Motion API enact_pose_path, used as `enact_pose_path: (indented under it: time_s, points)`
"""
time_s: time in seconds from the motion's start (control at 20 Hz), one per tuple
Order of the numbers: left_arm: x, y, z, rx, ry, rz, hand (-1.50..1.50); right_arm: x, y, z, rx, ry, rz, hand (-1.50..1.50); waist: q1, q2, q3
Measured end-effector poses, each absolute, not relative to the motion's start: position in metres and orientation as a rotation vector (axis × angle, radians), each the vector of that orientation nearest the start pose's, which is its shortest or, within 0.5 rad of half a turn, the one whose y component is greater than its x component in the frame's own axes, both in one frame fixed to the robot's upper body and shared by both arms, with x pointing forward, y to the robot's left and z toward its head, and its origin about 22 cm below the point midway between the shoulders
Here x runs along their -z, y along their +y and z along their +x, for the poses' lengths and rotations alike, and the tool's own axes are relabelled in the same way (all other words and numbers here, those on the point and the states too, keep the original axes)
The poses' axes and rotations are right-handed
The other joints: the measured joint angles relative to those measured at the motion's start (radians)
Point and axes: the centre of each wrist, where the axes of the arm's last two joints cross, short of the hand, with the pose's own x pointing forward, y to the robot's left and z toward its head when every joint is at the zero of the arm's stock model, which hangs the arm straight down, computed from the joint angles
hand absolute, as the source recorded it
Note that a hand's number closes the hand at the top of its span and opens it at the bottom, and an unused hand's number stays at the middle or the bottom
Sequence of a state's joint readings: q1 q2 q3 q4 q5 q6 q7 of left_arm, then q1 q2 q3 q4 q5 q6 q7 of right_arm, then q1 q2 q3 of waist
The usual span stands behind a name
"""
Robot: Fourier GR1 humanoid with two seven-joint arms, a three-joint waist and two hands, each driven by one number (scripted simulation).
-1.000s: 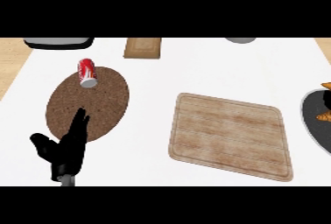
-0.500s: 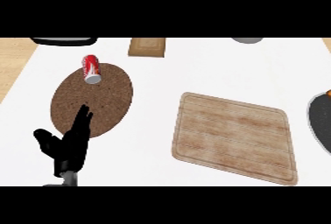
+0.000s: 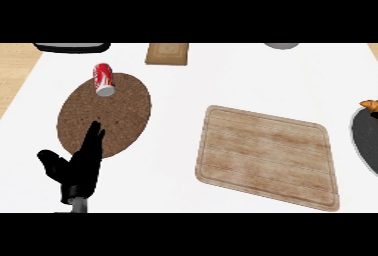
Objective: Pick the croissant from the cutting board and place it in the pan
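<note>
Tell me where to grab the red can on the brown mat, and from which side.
Grip the red can across its round body, near the middle. It lies on its side on the cork mat, silver end toward the robot, so coming from above with fingers on its two long sides looks best. The left hand is nearest.

A kitchen: a white counter [image 3: 221, 85] carries a wooden cutting board [image 3: 266, 156], a pan [image 3: 365, 142], a cork mat [image 3: 111, 117] and a can [image 3: 104, 79].

A single head view looks steeply down on the counter [image 3: 221, 80] from above, fairly close.
</note>
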State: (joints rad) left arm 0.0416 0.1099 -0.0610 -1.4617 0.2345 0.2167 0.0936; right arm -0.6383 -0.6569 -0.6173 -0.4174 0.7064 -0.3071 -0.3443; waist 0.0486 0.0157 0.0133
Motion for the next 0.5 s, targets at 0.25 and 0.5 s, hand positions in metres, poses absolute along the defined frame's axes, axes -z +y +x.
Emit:
enact_pose_path:
  time_s: [0.25,0.5]
  points:
    - [0.031,0.248,0.227,-0.238,-1.296,0.068,0.0,-0.064,-0.507,0.318,-0.021,-1.467,-1.017,-1.5,-0.012,-0.003,0.0]
    - [0.034,0.249,0.223,-0.252,-1.3,0.079,0.0,-0.067,-0.537,0.29,0.145,-1.559,-0.815,-1.5,-0.026,-0.008,-0.001]
